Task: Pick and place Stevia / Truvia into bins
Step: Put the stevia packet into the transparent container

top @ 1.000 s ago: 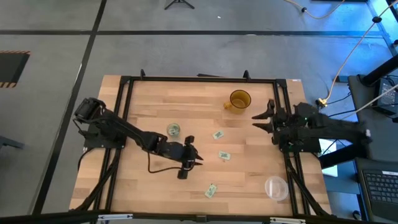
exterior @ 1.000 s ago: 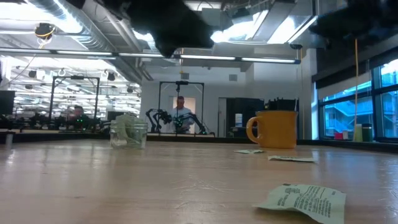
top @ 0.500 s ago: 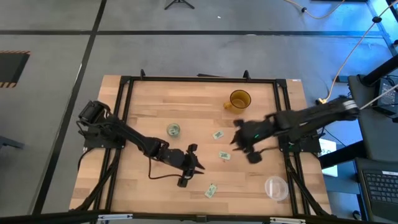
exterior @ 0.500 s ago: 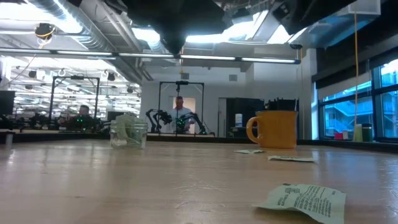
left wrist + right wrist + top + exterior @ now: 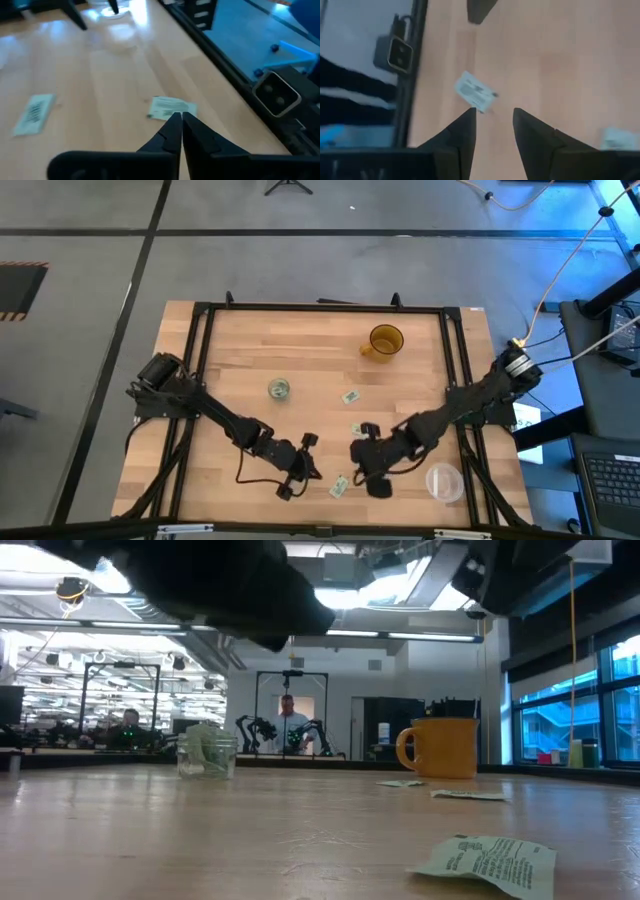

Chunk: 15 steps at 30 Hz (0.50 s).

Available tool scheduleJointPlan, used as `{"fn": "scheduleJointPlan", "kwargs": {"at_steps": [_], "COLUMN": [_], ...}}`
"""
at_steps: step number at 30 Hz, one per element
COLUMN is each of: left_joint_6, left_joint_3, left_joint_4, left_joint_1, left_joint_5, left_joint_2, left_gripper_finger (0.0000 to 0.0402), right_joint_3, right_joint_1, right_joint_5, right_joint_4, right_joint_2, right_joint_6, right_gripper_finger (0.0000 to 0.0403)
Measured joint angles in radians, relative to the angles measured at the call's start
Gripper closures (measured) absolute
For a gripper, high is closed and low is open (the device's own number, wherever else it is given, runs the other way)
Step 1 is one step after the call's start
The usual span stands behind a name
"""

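Observation:
Three white-and-green Stevia packets lie flat on the table: one near the near edge (image 5: 338, 486) (image 5: 485, 862), one mid-table (image 5: 356, 429) and one farther back (image 5: 350, 395). The small glass cup (image 5: 279, 389) (image 5: 207, 755) stands upright with packets inside. My left gripper (image 5: 312, 472) (image 5: 180, 117) is shut and hangs above the table just left of the near packet (image 5: 172, 107). My right gripper (image 5: 353, 455) (image 5: 492, 114) is open, up off the table just right of that packet (image 5: 476, 92), fingers pointing toward it.
An amber mug (image 5: 384, 340) (image 5: 440, 747) stands near the far edge. A wide clear plastic container (image 5: 444, 480) sits at the near right corner, close by the near side of my right arm. Black frame rails border the table's left and right sides (image 5: 455, 370).
My right arm has swung from the table's right edge across toward the near middle, ending beside the near packet. My left gripper has moved toward the near edge and that same packet. The packets, cup and mug have stayed put.

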Motion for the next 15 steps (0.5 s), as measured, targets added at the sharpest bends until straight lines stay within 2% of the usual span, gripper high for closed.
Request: {"fn": "scheduleJointPlan", "kwargs": {"at_steps": [3, 10, 15], "left_joint_6": [0.029, 0.075, 0.08], "left_joint_3": [0.013, 0.138, 0.212], "left_joint_4": [0.021, 0.022, -0.035], "left_joint_1": [-0.012, -0.009, -0.004], "left_joint_5": [0.008, 0.008, 0.022], "left_joint_2": [0.044, 0.174, 0.229], "left_gripper_finger": [0.0398, 0.04, 0.04], "right_joint_3": [0.0, 0.0, 0.0], "right_joint_1": [0.021, 0.04, 0.042], "right_joint_5": [0.0, 0.0, 0.0], "right_joint_4": [0.052, 0.055, 0.06], "right_joint_2": [0.046, 0.108, 0.123], "right_joint_6": [0.116, 0.259, 0.366], "right_gripper_finger": [0.0269, 0.0269, 0.0269]}}
